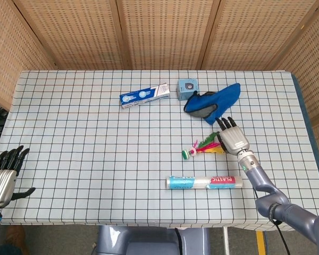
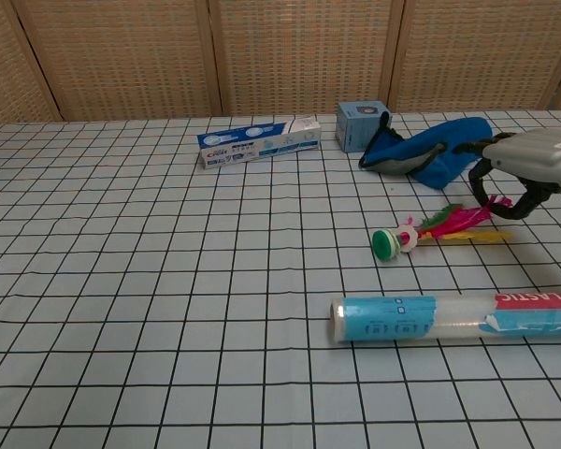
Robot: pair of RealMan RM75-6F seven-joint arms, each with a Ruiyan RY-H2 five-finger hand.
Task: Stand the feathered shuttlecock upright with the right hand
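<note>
A clear roll of plastic wrap (image 2: 456, 318) lying on the checked tablecloth carries the word "PLASTIC" in white capitals on its red end label, cut off at the chest view's right edge and legible in full in the head view (image 1: 204, 182). The blue panel at the roll's other end bears print too small to read. On the long blue-and-white carton (image 2: 259, 141) near the table's far side, white lettering appears to read "Crest", though it is too blurred to confirm.
</note>
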